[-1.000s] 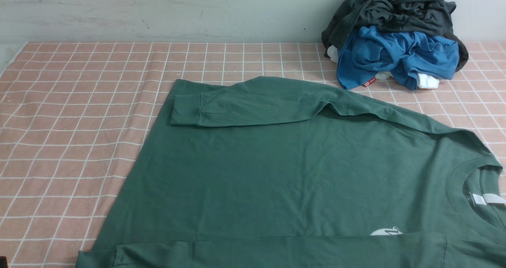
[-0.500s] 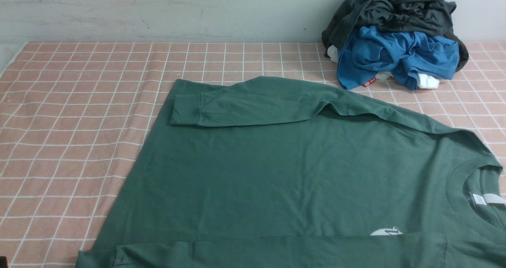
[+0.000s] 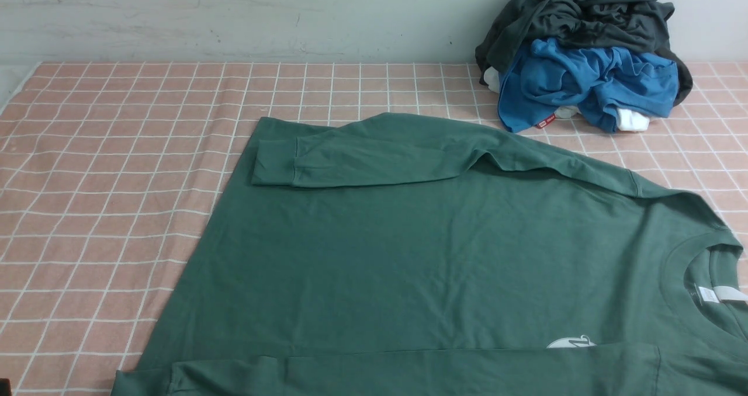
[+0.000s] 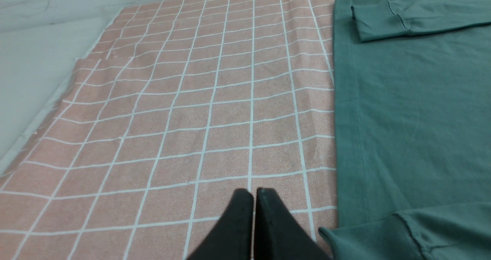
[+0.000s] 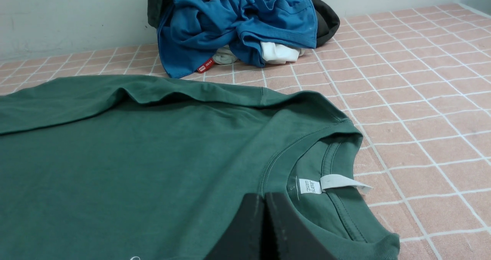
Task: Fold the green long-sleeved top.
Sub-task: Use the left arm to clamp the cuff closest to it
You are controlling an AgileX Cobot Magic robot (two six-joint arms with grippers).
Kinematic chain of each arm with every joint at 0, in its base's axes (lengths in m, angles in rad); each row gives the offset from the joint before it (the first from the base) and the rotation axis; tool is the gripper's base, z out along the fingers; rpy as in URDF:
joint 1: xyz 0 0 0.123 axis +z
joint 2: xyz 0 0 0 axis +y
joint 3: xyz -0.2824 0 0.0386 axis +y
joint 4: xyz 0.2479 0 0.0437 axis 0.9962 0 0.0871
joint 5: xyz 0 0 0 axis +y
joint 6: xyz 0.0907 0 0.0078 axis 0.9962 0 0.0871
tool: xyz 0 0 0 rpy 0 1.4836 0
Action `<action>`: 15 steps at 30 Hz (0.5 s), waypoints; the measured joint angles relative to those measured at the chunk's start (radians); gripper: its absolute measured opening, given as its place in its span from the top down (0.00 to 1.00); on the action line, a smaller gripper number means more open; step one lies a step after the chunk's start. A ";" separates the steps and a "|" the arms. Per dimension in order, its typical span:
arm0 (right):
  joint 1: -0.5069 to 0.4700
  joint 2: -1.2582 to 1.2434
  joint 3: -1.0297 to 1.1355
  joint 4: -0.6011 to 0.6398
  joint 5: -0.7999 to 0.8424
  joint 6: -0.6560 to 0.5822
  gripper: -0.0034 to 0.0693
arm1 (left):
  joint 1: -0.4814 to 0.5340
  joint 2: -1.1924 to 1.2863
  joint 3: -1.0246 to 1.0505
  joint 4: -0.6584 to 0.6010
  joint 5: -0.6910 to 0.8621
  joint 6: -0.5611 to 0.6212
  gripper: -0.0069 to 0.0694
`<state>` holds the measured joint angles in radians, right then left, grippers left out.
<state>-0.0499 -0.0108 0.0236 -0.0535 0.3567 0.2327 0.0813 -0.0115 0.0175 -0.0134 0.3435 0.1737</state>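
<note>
The green long-sleeved top (image 3: pixel 432 250) lies flat on the pink checked cloth, collar to the right, hem to the left. Both sleeves are folded in over the body: the far sleeve (image 3: pixel 374 153) and the near sleeve (image 3: pixel 409 372). A white neck label (image 5: pixel 310 186) shows inside the collar. My left gripper (image 4: pixel 254 191) is shut and empty over bare cloth just beside the top's hem corner (image 4: pixel 383 233). Above the chest, close to the collar, my right gripper (image 5: pixel 264 195) is shut with nothing in it. Only the tip of my left gripper appears in the front view, at the bottom-left corner.
A heap of clothes stands at the back right against the wall: a dark charcoal garment (image 3: pixel 584 16) over a bright blue one (image 3: pixel 584 83), with white fabric (image 3: pixel 634 120) beneath. The pink checked cloth (image 3: pixel 117 162) ends at a pale table edge (image 4: pixel 34 83) on the left.
</note>
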 joint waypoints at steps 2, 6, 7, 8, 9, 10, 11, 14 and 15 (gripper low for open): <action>0.000 0.000 0.000 0.001 0.000 0.000 0.97 | 0.000 0.000 0.000 0.013 0.000 0.000 0.91; 0.000 0.000 0.000 0.025 0.000 0.000 0.97 | 0.000 0.000 0.002 0.028 -0.008 -0.004 0.91; 0.000 0.000 0.000 0.044 -0.001 0.000 0.97 | 0.000 0.000 0.003 0.013 -0.019 -0.016 0.91; 0.000 0.000 0.000 0.063 -0.002 0.003 0.97 | 0.000 0.000 0.006 -0.013 -0.030 -0.026 0.91; 0.000 0.000 0.000 0.115 -0.003 0.013 0.97 | 0.000 0.000 0.009 -0.054 -0.048 -0.046 0.91; 0.000 0.000 0.000 0.152 -0.003 0.021 0.97 | 0.000 0.000 0.012 -0.093 -0.066 -0.063 0.91; 0.000 0.000 0.000 0.206 -0.004 0.037 0.97 | 0.000 0.000 0.012 -0.136 -0.085 -0.081 0.91; 0.000 0.000 0.000 0.402 0.002 0.103 0.97 | 0.000 0.000 0.012 -0.290 -0.154 -0.142 0.91; 0.000 0.000 0.000 0.434 0.004 0.114 0.97 | 0.000 0.000 0.012 -0.316 -0.163 -0.153 0.91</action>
<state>-0.0499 -0.0108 0.0236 0.3802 0.3605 0.3471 0.0813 -0.0115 0.0299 -0.3296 0.1801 0.0210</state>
